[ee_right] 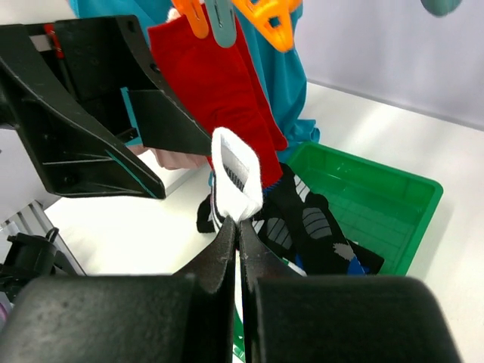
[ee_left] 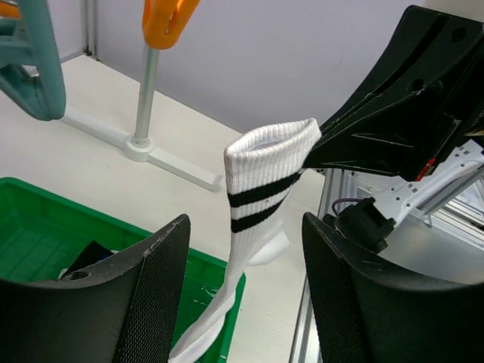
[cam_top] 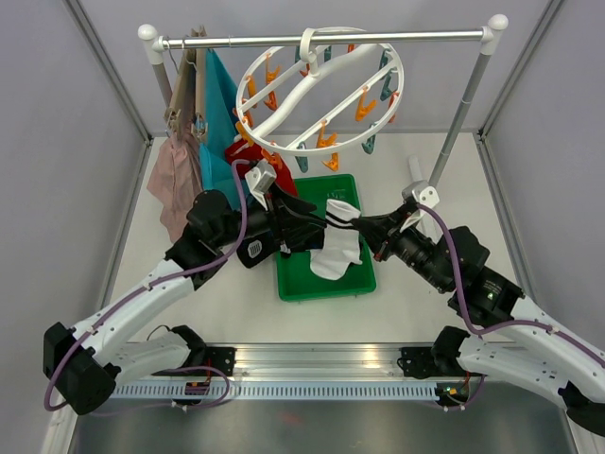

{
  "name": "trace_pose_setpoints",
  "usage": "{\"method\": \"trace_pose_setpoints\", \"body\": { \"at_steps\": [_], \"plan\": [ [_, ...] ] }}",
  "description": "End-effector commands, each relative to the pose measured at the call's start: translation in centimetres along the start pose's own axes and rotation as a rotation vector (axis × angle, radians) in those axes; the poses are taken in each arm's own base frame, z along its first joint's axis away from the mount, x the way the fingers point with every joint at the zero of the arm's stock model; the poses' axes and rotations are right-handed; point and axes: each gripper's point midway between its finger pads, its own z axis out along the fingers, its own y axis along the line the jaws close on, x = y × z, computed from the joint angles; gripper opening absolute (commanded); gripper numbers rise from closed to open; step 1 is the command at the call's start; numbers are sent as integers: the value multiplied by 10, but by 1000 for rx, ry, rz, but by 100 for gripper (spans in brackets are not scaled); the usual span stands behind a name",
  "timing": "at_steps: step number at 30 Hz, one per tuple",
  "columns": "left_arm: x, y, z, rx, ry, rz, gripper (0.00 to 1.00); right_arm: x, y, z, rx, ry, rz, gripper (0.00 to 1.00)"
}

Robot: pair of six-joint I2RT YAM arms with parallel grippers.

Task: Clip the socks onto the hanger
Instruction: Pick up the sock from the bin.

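My right gripper [ee_right: 240, 227] is shut on the cuff of a white sock with black stripes [ee_right: 236, 174] and holds it above the green tray [cam_top: 321, 284]. The sock hangs down into the tray [cam_top: 340, 248]. My left gripper [ee_left: 246, 221] is open, its jaws wide apart on either side of the hanging sock [ee_left: 265, 181] without touching it. A red sock [ee_right: 219, 83] hangs clipped to the white round hanger [cam_top: 321, 90]. Black socks with blue and grey marks [ee_right: 310, 227] lie in the tray.
The hanger hangs from a metal rail [cam_top: 321, 40] with orange [ee_left: 166, 19] and teal [ee_left: 38, 76] clips dangling. A teal cloth [cam_top: 219, 104] and a pink garment [cam_top: 175, 180] hang at the rail's left. The rack's foot [ee_left: 144, 144] stands to the right of the tray.
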Motion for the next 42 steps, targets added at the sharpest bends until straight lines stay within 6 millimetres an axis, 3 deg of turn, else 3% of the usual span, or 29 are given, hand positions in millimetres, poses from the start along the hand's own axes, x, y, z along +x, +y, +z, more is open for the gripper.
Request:
{"method": "trace_pose_setpoints", "body": {
  "at_steps": [1, 8, 13, 22, 29, 37, 39, 42],
  "plan": [
    [-28, -24, 4, 118, -62, -15, 66, -30, 13, -4, -54, -65, -16, 0],
    [-28, -26, 12, 160, -68, -55, 66, -46, 17, -1, -60, -93, -15, 0],
    [-32, -29, 14, 186, -93, -75, 65, -47, 18, 4, -61, -92, -14, 0],
    [-29, -33, 16, 219, -85, -106, 49, -49, 17, 11, -44, -104, -2, 0],
    [-27, -32, 17, 217, -80, -108, 47, -62, 17, 14, -32, -128, 0, 0],
    [-26, -31, 15, 209, -85, -106, 49, -62, 21, 18, -45, -122, 11, 0],
    [-28, -31, 16, 206, -91, -103, 42, -60, 21, 20, -46, -116, 13, 0],
    [-30, -32, 15, 206, -94, -100, 17, -57, 23, 23, -54, -105, 14, 0]
  ]
}}
